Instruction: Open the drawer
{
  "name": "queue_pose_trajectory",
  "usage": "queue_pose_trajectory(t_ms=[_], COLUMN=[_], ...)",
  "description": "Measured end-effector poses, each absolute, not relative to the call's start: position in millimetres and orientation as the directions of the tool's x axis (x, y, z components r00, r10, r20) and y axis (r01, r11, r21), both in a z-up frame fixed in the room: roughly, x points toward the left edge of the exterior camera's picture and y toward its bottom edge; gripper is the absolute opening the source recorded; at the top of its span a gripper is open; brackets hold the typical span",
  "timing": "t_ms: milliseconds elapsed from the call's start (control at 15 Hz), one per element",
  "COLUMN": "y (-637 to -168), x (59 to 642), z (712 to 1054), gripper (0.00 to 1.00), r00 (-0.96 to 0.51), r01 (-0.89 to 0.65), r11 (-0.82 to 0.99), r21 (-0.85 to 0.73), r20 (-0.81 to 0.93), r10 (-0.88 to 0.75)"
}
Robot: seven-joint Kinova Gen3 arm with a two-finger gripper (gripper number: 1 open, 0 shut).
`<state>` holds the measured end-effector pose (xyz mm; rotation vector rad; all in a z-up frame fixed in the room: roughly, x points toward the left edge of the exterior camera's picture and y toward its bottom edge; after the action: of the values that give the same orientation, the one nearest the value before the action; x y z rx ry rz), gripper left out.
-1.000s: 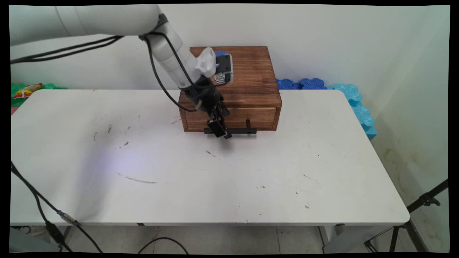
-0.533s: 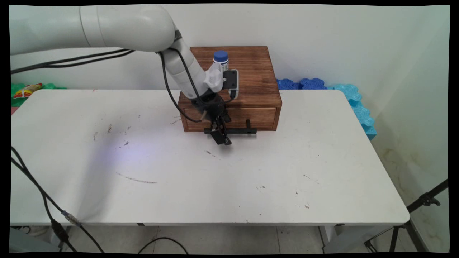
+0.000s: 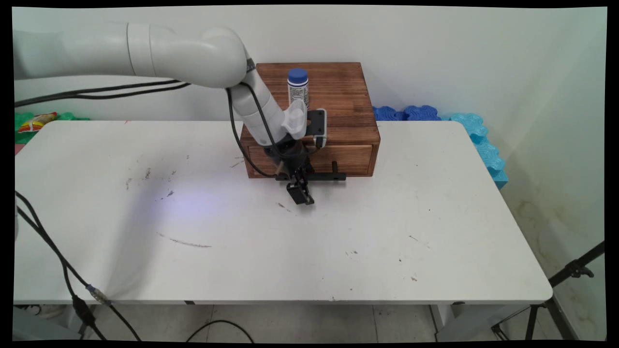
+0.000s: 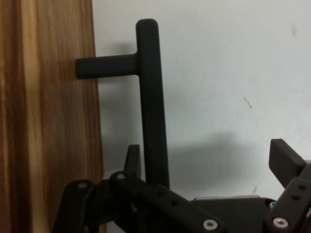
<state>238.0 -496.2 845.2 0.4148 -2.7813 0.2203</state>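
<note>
A brown wooden box [image 3: 338, 104] stands at the table's far side, its drawer [image 3: 350, 157] shut. The drawer's black bar handle [image 3: 333, 176] juts toward the table's near side. My gripper [image 3: 300, 193] hangs low over the table at the handle's left part, pointing down. In the hand view my gripper [image 4: 209, 162] is open, and the handle bar [image 4: 151, 97] runs between the fingers, close to the left finger [image 4: 132, 159] and far from the right one [image 4: 283, 160]. Neither finger presses on the bar. The wooden drawer front [image 4: 48, 126] fills the left side.
A small white bottle with a blue cap [image 3: 298, 87] stands on top of the box. Blue foam pieces [image 3: 435, 116] lie behind the table at the right. Black cables [image 3: 48, 251] hang at the left, and a tripod leg [image 3: 570, 275] stands at the lower right.
My gripper has come down and a little toward the table's near side, from the drawer front's height to the handle bar's level. Box, drawer and bottle have stayed put.
</note>
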Motion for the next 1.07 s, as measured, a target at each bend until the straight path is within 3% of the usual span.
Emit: queue_pose_trajectory(t_ms=[1067], y=[-469.9], x=[216.1], z=[830.4], gripper=[1.0], r00=[-0.888], r01=[-0.35], r11=[0.935], r21=[-0.063], r20=[0.34], r10=[-0.309])
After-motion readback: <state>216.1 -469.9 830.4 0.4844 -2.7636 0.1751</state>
